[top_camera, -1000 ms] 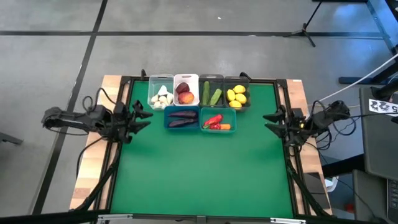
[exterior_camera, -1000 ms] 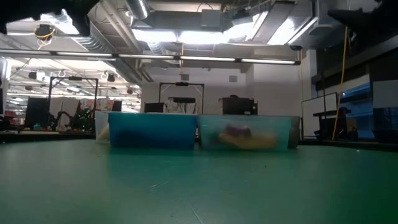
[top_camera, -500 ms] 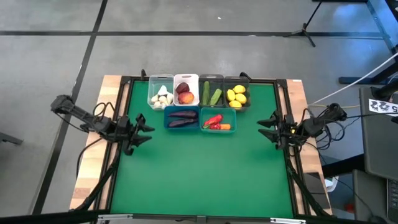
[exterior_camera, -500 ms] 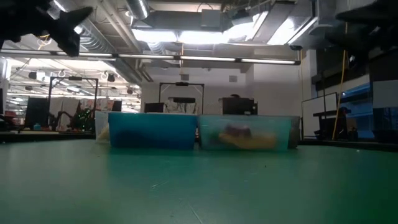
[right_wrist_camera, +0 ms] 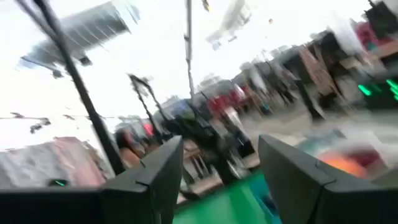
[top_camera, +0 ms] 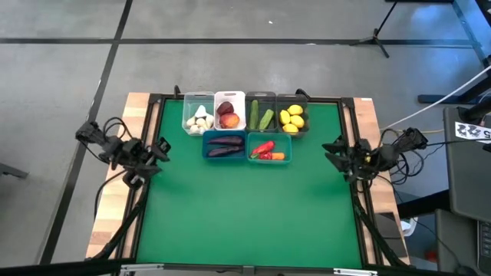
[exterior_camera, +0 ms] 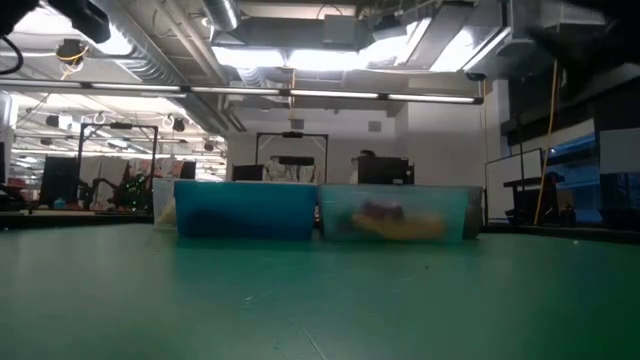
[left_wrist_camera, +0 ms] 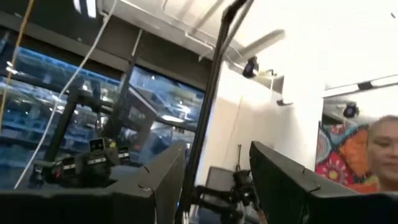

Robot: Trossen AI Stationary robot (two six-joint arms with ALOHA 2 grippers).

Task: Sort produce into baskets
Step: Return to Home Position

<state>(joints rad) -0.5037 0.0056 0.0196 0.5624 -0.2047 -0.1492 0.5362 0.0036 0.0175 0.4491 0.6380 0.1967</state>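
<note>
Six baskets stand at the far middle of the green mat. In them the produce lies sorted: garlic in the clear bin (top_camera: 199, 115), peaches in the white bin (top_camera: 229, 113), cucumbers in a dark bin (top_camera: 260, 116), and lemons in the other dark bin (top_camera: 292, 117). Eggplants fill the blue bin (top_camera: 225, 145). Peppers and a carrot are in the teal bin (top_camera: 268, 149). My left gripper (top_camera: 163, 147) hovers open over the table's left edge, tipped upward. My right gripper (top_camera: 331, 151) hovers open over the right edge. Both wrist views show nothing between the fingers.
The near half of the green mat (top_camera: 245, 215) is free room. Black frame rails and cables run along both side edges (top_camera: 360, 207). The blue bin (exterior_camera: 245, 210) and the teal bin (exterior_camera: 395, 213) front the low view. A person shows in the room behind (left_wrist_camera: 382, 149).
My left arm has folded in over the table's left edge; its gripper has drawn back a little toward that edge and tipped upward. My right arm has sunk at the right edge, and its gripper has tipped upward too. The baskets and the produce have stayed put.
</note>
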